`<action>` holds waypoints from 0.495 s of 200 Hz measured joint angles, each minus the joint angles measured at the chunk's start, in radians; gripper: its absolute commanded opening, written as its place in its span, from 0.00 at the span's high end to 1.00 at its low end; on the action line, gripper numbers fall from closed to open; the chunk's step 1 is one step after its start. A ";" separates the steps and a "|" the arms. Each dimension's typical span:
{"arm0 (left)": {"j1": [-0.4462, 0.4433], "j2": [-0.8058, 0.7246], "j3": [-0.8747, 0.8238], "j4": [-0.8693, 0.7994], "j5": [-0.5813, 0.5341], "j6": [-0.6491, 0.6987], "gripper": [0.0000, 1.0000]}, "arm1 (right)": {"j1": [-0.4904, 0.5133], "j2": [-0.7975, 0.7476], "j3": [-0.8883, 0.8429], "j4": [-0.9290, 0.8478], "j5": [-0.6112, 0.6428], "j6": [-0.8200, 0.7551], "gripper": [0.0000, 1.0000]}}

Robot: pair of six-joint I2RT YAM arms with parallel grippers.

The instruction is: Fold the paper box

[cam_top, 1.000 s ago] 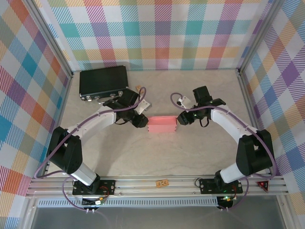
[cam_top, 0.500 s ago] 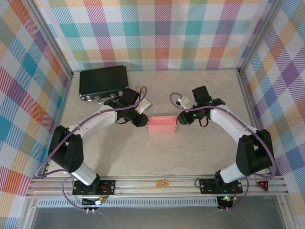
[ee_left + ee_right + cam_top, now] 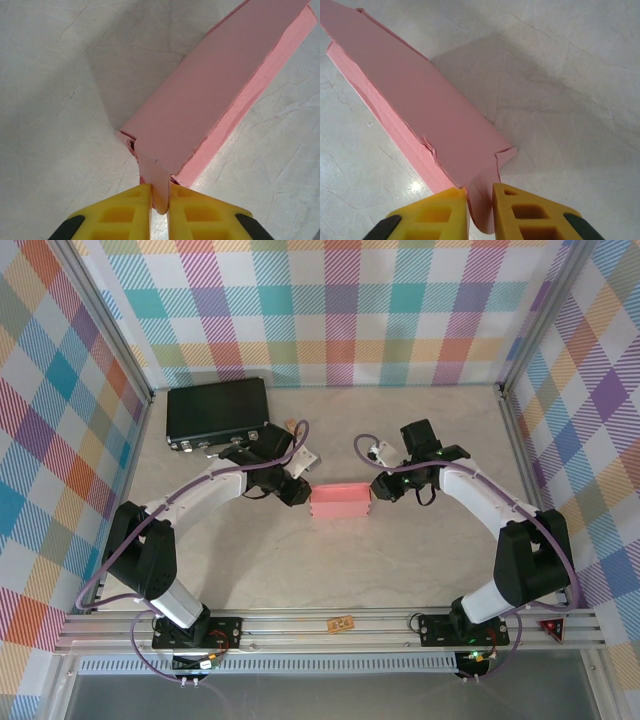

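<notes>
The paper box is lying in the middle of the surface, the left jaws and right jaws each gripping an end flap, so the end folding is seemingly underway, calling next for a gentle inward tuck.

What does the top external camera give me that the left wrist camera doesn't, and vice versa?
Top external adds the whole layout: the right gripper at the right end of the paper box, the left gripper at its left end, and a black case at the far left of the table. Left wrist adds the close-up: yellow fingers pinching a thin end flap of the box. Both show the pink box lying on the pale table.
</notes>
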 measured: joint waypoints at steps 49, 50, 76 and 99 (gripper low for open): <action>0.000 0.007 0.011 -0.003 0.006 0.000 0.87 | 0.009 0.001 0.010 -0.005 0.004 0.012 0.80; 0.000 0.007 0.011 -0.003 0.006 0.000 0.87 | 0.009 0.001 0.010 -0.005 0.003 0.012 0.80; 0.000 0.007 0.012 -0.003 0.007 -0.004 0.87 | 0.013 0.006 0.013 -0.008 0.007 0.013 0.79; 0.000 0.007 0.012 -0.003 0.008 -0.004 0.87 | 0.014 0.013 0.014 -0.009 0.015 0.017 0.77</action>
